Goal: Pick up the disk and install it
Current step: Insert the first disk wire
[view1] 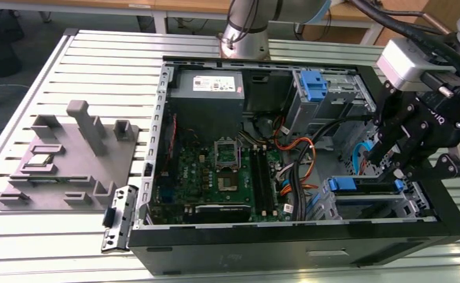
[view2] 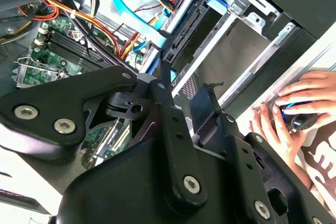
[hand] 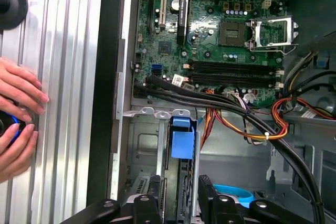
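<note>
Gripper (view1: 399,171) low over drive cage (view1: 371,203) at case's (view1: 293,247) corner on exterior view's right. Fingers (hand: 210,203) slightly apart, straddling disk (hand: 182,182) standing on edge in cage slot; contact unclear, probably not clamped. Blue tab (hand: 182,140) on disk's end. Motherboard (view1: 214,171) beside cage. Hands (hand: 18,114) rest on table (view1: 96,59) just beside case
</note>
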Available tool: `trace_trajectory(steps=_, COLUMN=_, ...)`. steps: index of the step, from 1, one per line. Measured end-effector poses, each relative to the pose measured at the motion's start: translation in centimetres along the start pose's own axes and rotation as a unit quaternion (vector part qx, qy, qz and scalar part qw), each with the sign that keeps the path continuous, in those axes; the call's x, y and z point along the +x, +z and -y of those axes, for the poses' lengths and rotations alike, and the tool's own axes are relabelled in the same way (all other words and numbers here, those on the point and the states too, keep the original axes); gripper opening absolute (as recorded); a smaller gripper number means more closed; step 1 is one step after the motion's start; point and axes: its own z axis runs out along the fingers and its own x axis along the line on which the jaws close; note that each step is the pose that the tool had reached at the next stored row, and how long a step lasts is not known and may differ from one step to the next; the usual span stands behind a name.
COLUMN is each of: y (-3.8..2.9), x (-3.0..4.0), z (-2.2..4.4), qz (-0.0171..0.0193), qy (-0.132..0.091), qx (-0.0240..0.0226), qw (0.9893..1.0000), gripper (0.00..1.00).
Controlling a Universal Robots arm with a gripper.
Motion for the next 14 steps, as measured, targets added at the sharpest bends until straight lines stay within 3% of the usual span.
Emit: trace_trajectory(steps=14, y=-0.19, x=-0.09, z=0.00, qz=-0.0002, qy=0.000, qx=0.0000, qw=1.0000, gripper=0.42)
